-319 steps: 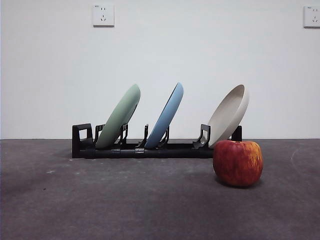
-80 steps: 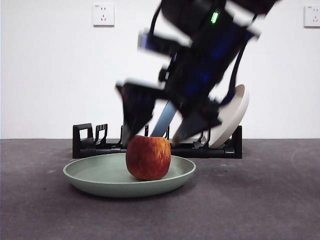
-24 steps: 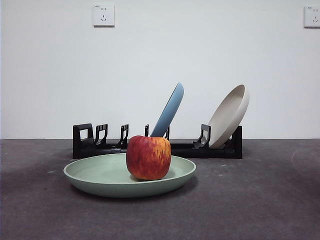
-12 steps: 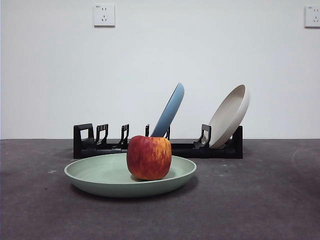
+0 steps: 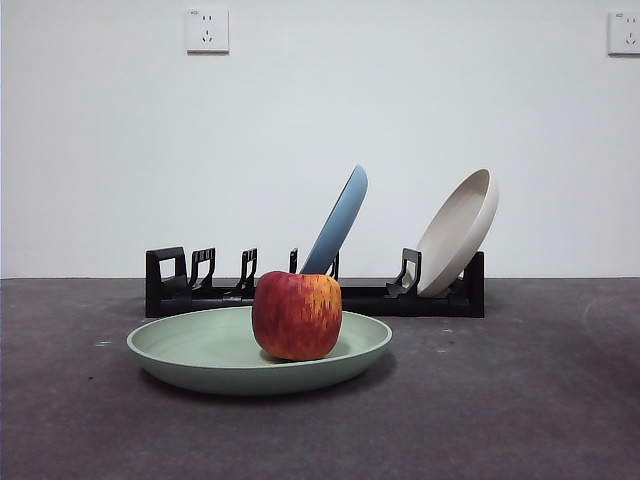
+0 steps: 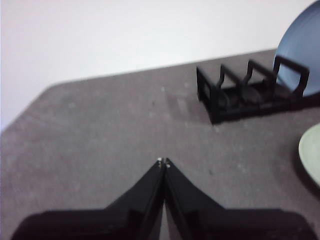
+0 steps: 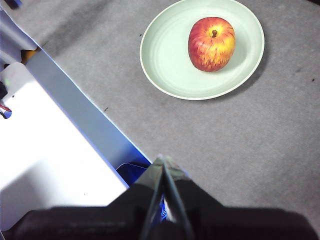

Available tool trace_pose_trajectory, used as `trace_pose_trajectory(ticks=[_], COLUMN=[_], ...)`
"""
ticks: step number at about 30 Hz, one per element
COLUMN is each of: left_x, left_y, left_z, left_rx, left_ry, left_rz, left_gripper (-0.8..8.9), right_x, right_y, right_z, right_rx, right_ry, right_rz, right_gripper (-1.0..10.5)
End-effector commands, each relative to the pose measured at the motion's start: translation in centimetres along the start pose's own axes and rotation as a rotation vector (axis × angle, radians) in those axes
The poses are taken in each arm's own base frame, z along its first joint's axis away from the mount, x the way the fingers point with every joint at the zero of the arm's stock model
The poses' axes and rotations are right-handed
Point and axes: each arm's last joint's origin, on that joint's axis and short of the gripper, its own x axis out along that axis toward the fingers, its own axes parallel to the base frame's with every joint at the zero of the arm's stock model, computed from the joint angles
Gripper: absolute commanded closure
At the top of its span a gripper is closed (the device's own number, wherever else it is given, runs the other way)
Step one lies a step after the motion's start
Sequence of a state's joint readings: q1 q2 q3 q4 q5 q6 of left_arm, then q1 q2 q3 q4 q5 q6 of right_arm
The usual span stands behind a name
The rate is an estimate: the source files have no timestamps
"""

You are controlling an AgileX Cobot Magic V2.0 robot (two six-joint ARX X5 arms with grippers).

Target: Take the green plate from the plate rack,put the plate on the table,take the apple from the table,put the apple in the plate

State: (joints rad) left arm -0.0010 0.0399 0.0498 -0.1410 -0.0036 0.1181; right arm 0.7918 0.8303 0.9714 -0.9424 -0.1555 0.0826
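Observation:
The green plate [image 5: 200, 352] lies flat on the table [image 5: 500, 400] in front of the plate rack [image 5: 190, 290]. The apple [image 5: 297, 314] sits upright in the plate, near its middle. In the right wrist view the apple [image 7: 211, 43] rests in the plate [image 7: 165, 55], far from my right gripper [image 7: 162, 161], which is shut and empty. My left gripper [image 6: 163, 162] is shut and empty over bare table, with the rack's end [image 6: 220, 95] and the plate's rim [image 6: 310, 155] off to one side. Neither arm shows in the front view.
A light blue plate [image 5: 338, 220] and a cream-white plate [image 5: 458, 232] lean in the rack. The blue plate also shows in the left wrist view [image 6: 300, 55]. The table's edge and a white and blue frame [image 7: 65, 130] lie beside the right gripper.
Nothing has visibly changed over the last second. Before that an arm stood over the apple in the plate and has withdrawn from the front view.

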Motion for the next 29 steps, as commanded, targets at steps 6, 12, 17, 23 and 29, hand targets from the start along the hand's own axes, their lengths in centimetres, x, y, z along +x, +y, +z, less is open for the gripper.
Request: trace_pose_trajectory(ticks=[6, 12, 17, 23, 29], left_x=[0.18, 0.18, 0.18, 0.18, 0.18], left_y=[-0.19, -0.19, -0.19, -0.19, -0.19], left_z=[-1.67, -1.7, -1.69, -1.69, -1.69], left_rx=[-0.049, -0.09, -0.09, -0.09, -0.09], left_ry=[0.049, 0.052, 0.051, 0.051, 0.051], left_rz=[-0.01, -0.009, -0.007, -0.007, -0.007], left_gripper=[8.17, 8.17, 8.17, 8.17, 8.17], right_x=[-0.03, -0.03, -0.03, -0.03, -0.03], right_y=[0.03, 0.03, 0.03, 0.03, 0.03], right_z=[-0.01, -0.01, -0.01, -0.01, -0.01], right_rx=[0.003, 0.004, 0.004, 0.004, 0.004], right_ry=[-0.004, -0.003, -0.003, -0.003, -0.003], right_rz=[0.001, 0.001, 0.001, 0.001, 0.001], right_gripper=[9.5, 9.5, 9.5, 9.5, 9.5])
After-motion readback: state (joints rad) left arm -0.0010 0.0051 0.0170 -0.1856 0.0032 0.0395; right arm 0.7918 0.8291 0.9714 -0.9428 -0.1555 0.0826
